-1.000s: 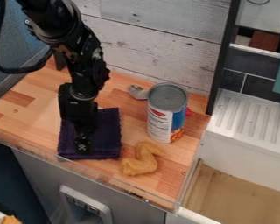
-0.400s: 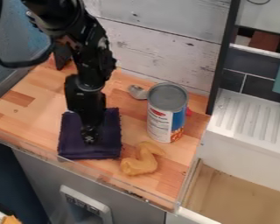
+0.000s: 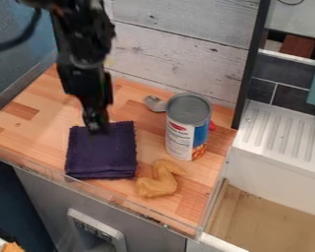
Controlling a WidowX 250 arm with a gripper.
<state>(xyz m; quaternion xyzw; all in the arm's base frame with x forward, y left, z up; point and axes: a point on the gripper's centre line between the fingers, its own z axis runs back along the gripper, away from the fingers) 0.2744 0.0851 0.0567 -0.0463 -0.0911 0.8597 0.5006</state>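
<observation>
Gripper (image 3: pixel 96 129), one, black: hangs over the far edge of the cloth, tip pointing down; whether released or clenched, cannot tell, nor whether it touches the fabric. Cloth (image 3: pixel 101 152), one, dark purple, folded square, lying flat near the counter's front edge. Chicken wing (image 3: pixel 159 181), one, toy, tan, bent, just right of the cloth. Can (image 3: pixel 188 127), one, grey-topped, labelled white and blue, upright behind the wing. Spoon (image 3: pixel 155 103), one, metal bowl visible beside the can, rest hidden. Counter (image 3: pixel 28 115), wood-patterned, beneath all these pieces.
</observation>
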